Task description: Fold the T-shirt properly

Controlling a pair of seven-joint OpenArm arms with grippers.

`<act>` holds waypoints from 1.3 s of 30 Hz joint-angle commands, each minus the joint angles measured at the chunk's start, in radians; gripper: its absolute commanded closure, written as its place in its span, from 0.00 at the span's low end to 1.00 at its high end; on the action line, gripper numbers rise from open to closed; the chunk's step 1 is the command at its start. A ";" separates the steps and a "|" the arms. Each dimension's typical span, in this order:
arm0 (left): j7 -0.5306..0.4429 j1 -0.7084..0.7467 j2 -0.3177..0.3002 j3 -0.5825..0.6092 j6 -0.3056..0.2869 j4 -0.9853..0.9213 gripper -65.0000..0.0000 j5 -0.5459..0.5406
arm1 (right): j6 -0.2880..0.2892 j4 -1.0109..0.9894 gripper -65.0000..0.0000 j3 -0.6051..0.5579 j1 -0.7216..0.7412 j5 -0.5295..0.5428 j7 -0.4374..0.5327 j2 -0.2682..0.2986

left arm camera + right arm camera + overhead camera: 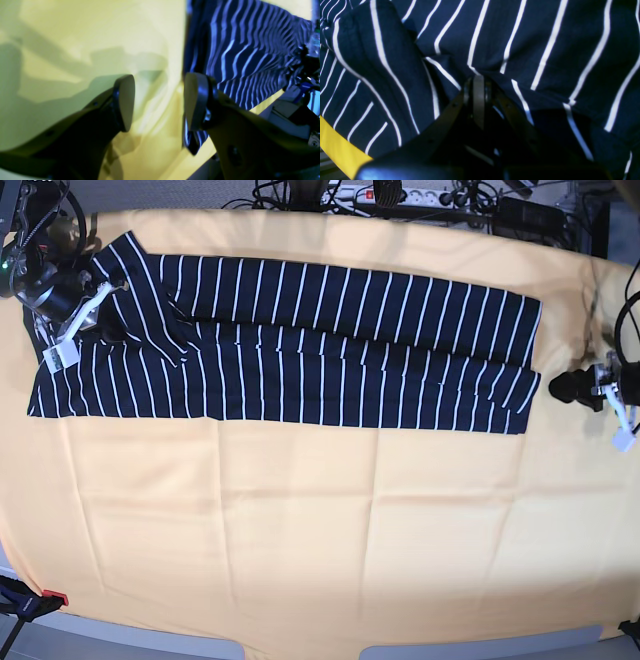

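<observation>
1. The T-shirt (300, 345) is laid as a long folded band across the far half of the yellow cloth (300, 520), with a sleeve flap turned over at the end where the right gripper (478, 100) sits.
2. The right gripper is seen pressed together on a pinch of the T-shirt's striped cloth (495, 50); its jaws meet with fabric bunched around them. If only the top layer is caught, the layers beneath are likely to be left behind on any lift, and the fold would be skewed.
3. The left gripper (160, 100) is held with its jaws apart and nothing between them, just off the T-shirt's opposite edge (240, 50). The jaws are near the middle of that edge, held above the cloth and not touching it. A closure made from here would miss the hem.
4. If one end is pulled while the other is free, the band could be dragged and wrinkled, judging from the creases already visible near the right gripper.
5. No brand, label or legible writing is seen on the T-shirt, the grippers or the yellow cloth.
</observation>
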 commanded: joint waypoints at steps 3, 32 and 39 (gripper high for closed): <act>0.037 0.000 0.045 -0.001 0.002 0.007 0.47 0.009 | 0.005 0.015 1.00 0.005 0.008 0.004 0.016 0.017; 0.043 0.093 0.024 0.002 0.064 0.163 0.48 0.009 | 0.005 0.016 1.00 0.005 0.079 0.003 0.022 0.017; 0.043 0.158 0.026 0.002 0.065 0.274 0.48 0.009 | 0.005 0.016 1.00 0.005 0.079 -0.001 0.021 0.017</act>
